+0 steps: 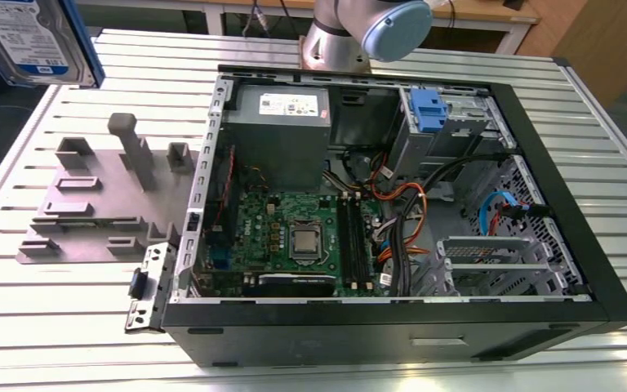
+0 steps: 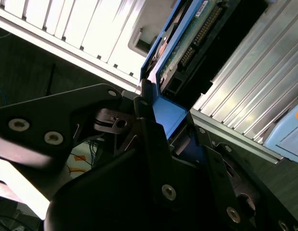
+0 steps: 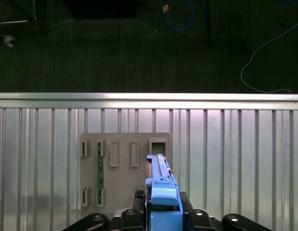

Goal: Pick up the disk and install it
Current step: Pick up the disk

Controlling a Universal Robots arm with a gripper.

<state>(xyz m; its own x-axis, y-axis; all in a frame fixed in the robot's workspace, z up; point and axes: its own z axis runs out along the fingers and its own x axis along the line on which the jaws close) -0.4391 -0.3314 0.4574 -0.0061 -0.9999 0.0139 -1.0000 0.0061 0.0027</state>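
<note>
Right, exterior view first: flat rectangular silver metal hard drive with white-and-blue label and blue plastic carrier rails [image 1: 30, 37] held aloft at the exterior view's far upper left, well apart from the open black desktop computer case [image 1: 401, 343] lying on the ribbed aluminium table [image 1: 63, 327]. Grey plastic slotted stand [image 1: 85, 204] just beside the case on the exterior view's left, pale grey-and-blue robot arm joint [image 1: 362, 28] behind the case, small blue plastic clip [image 1: 428, 110] up in the drive cage. Over to the second wrist view: black metal gripper [image 2: 170, 122] clamped on the blue end of the disk [image 2: 187, 38], fingers [image 2: 149, 125] drawn in narrow against the rail, green circuit-board side of the drive on show, table slats [image 2: 245, 86] beyond. Then the first wrist view: disk [image 3: 161, 183] seen edge-on, standing out from the gripper [image 3: 163, 219], hanging over the stand [image 3: 120, 192] and apart from it, table [image 3: 235, 159] underneath. Judging by all that, pick-up done, install not yet done. Probably calls for a carry across to the case and a careful squaring of the rails with the bay, with loose cables as the likely snag. Count: one disk, one gripper, one stand, one case, one blue clip.
</note>
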